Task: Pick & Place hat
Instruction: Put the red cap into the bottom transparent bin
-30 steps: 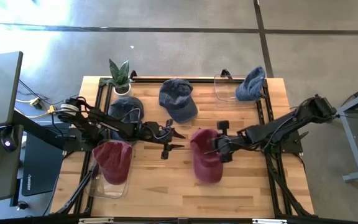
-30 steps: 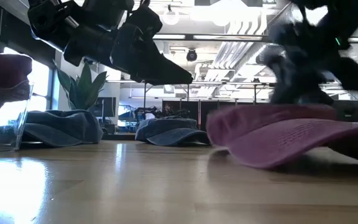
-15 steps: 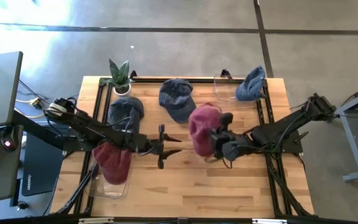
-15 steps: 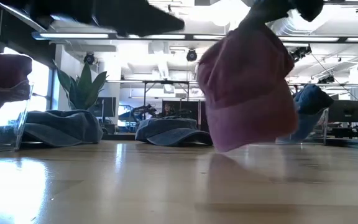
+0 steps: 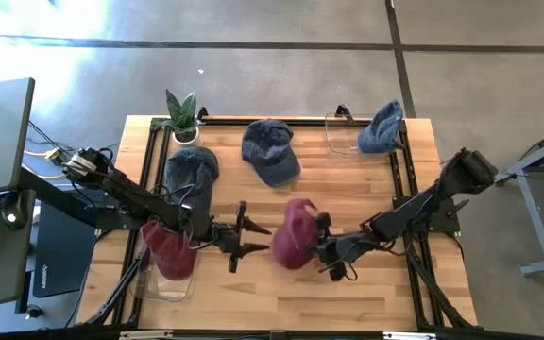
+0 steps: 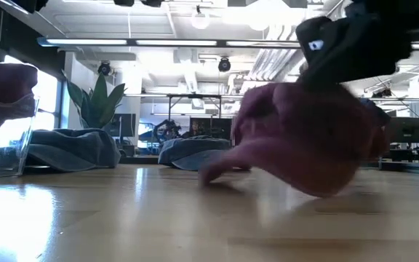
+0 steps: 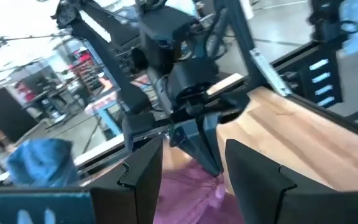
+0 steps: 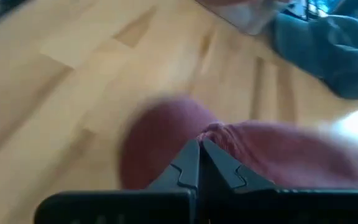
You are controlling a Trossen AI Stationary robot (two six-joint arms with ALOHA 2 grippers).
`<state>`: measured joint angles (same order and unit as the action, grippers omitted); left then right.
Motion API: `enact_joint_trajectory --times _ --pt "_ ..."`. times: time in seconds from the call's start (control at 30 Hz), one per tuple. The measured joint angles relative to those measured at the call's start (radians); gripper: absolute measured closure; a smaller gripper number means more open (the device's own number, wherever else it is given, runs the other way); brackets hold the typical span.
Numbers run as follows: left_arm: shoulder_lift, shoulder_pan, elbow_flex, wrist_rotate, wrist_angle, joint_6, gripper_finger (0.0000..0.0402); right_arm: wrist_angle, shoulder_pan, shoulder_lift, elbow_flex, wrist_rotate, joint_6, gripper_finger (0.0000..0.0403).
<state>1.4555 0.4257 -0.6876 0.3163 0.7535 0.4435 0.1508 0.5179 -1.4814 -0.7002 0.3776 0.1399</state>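
A maroon cap (image 5: 293,244) hangs from my right gripper (image 5: 321,247), which is shut on it near the table's middle, toward the near edge. In the low view the cap (image 6: 304,149) is low over the wood, its brim tip (image 6: 208,175) pointing down at the table. My left gripper (image 5: 246,238) is open and empty, just left of the cap, pointing at it. In the left wrist view the cap (image 7: 188,190) shows beyond my two spread fingers. A second maroon cap (image 5: 166,247) sits on a clear stand at the near left. My right gripper pinches a bunched fold of the maroon cap's cloth (image 8: 224,135) between its two shut fingers. It comes from the table's right side, slanting down. The cap hangs to the left of the fingers, crumpled. I cannot tell whether its underside touches the table.
Two blue caps (image 5: 192,170) (image 5: 270,151) lie on the far half of the table. Another blue cap (image 5: 382,127) sits on a clear stand at the far right. A potted plant (image 5: 182,115) stands at the far left. Black frame rails run along both sides.
My right gripper has lifted the maroon cap off the table, swung it toward the far edge, then brought it down toward the near left. The cap has gone from lying flat to hanging crumpled. My left gripper has moved toward the near edge, staying open.
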Motion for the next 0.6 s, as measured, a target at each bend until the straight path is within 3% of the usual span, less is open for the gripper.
enact_joint_trajectory --times 0.13,0.27,0.4,0.5,0.6 --pt "0.000 0.000 0.000 0.060 0.000 -0.002 0.0232 -0.149 -0.035 0.063 -0.088 0.069 0.111 0.0403" --pt "0.000 0.000 0.000 0.121 0.004 0.000 0.0232 -0.341 -0.106 0.126 -0.208 0.256 0.254 0.0403" --pt "0.000 0.000 0.000 0.149 -0.003 0.000 0.0232 -0.415 -0.173 0.165 -0.314 0.378 0.410 0.0403" --pt "0.000 0.000 0.000 0.153 -0.008 0.000 0.0232 -0.415 -0.195 0.170 -0.358 0.340 0.480 0.0403" --pt "0.000 0.000 0.000 0.153 -0.021 0.001 0.0232 -0.413 -0.200 0.161 -0.340 0.158 0.436 0.0403"
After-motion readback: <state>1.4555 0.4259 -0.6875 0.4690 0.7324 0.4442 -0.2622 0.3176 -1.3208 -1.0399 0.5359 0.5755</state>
